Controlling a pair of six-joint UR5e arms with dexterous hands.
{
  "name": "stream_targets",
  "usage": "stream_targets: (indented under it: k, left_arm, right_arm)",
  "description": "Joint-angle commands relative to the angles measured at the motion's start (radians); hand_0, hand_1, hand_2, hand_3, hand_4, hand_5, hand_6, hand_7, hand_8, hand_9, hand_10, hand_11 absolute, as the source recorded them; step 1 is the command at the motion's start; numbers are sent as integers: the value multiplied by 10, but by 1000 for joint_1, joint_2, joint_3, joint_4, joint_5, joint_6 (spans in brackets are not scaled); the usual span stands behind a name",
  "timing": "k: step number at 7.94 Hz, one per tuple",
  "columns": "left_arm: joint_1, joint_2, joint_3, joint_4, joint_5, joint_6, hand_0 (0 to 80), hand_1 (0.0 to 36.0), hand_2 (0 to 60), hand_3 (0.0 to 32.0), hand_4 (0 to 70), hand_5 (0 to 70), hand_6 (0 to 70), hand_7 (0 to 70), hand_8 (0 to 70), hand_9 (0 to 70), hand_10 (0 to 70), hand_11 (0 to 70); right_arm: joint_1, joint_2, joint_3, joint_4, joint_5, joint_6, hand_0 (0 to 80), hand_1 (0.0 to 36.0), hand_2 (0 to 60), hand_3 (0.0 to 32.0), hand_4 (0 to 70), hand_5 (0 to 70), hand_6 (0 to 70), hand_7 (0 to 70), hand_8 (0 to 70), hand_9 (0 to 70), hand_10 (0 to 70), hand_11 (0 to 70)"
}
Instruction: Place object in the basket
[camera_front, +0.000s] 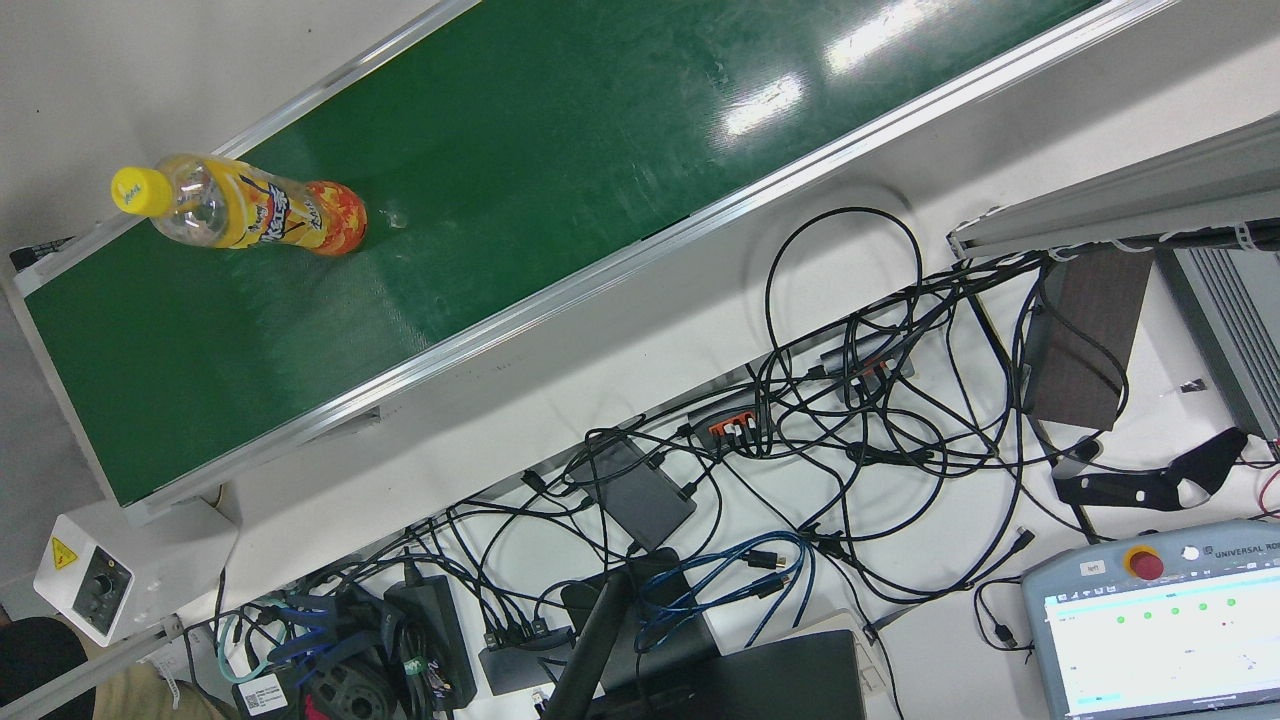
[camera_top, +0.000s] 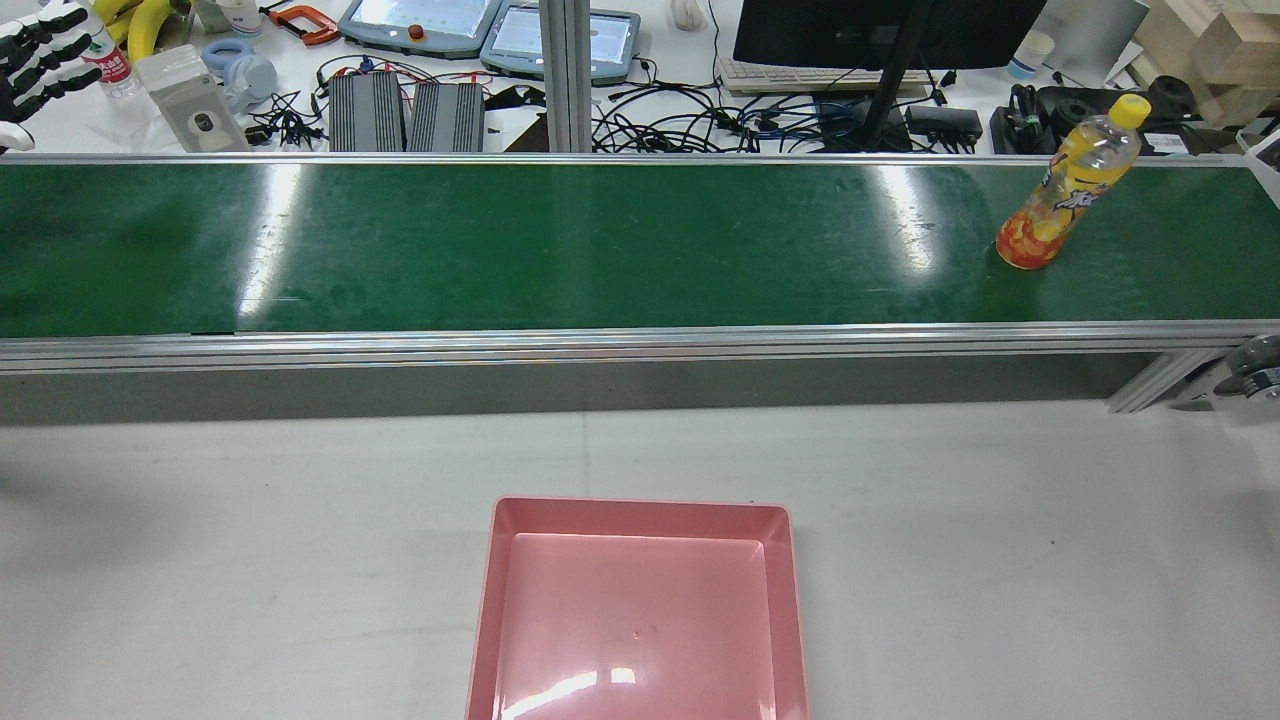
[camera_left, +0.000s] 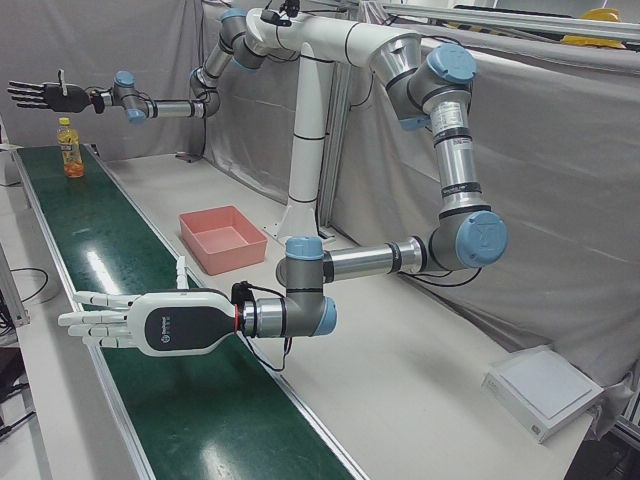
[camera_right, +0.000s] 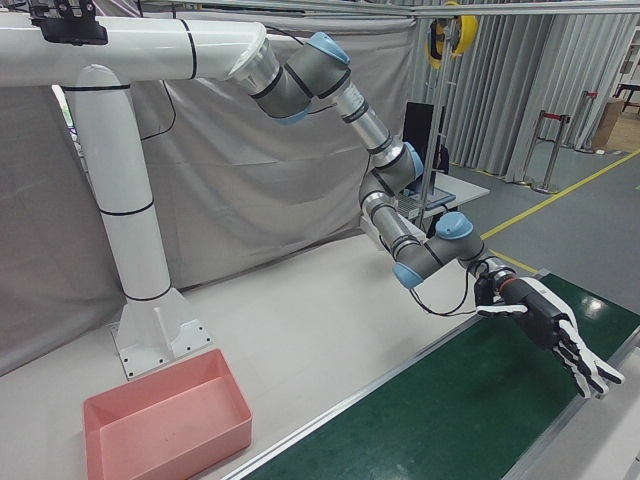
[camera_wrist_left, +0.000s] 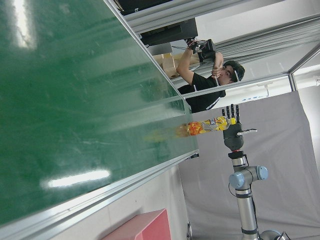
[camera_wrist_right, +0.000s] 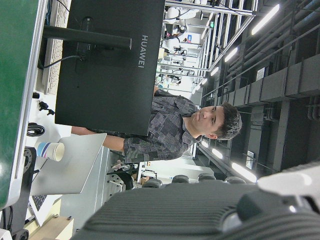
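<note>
**A:** What sits at the far left of the rear view?

**B:** The left hand (camera_top: 35, 55), at about ten o'clock from the basket, beyond the far rail of the long green conveyor belt (camera_top: 600, 250). Its fingers are stretched out flat and apart, and it holds nothing. The left-front view shows the same hand (camera_left: 140, 322) level above the belt, thumb up.

**A:** And in the middle?

**B:** A shallow square pink plastic basket (camera_top: 640, 515) on the pale grey table (camera_top: 250, 520), on the near side of the belt. Nothing is inside it.

**A:** Where is the object?

**B:** At about two o'clock from the basket, a clear plastic bottle with a yellow cap and an orange-and-yellow label (camera_top: 1065, 190) stands upright on the belt near its right end, well apart from the basket.

**A:** And the right hand?

**B:** In the left-front view the right hand (camera_left: 45, 95) hovers at about eleven o'clock from the bottle, higher than its cap, fingers spread, grasping nothing.
</note>
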Motion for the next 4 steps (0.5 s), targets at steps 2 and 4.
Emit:
stream_targets:
  k: [2,4]
  left_arm:
    - [1,0,-2,-1,0,0,480,92,0,0,160,93,0,0,50,95,83,132]
    - [3,1,0,-3,0,0,475,111,0,0,153,95,0,0,48,91,82,131]
  right_arm:
    - [0,1,0,0,0,0,0,0,0,0,0,0,0,0,0,0,0,0]
    - [0,1,0,0,0,0,0,0,0,0,0,0,0,0,0,0,0,0]
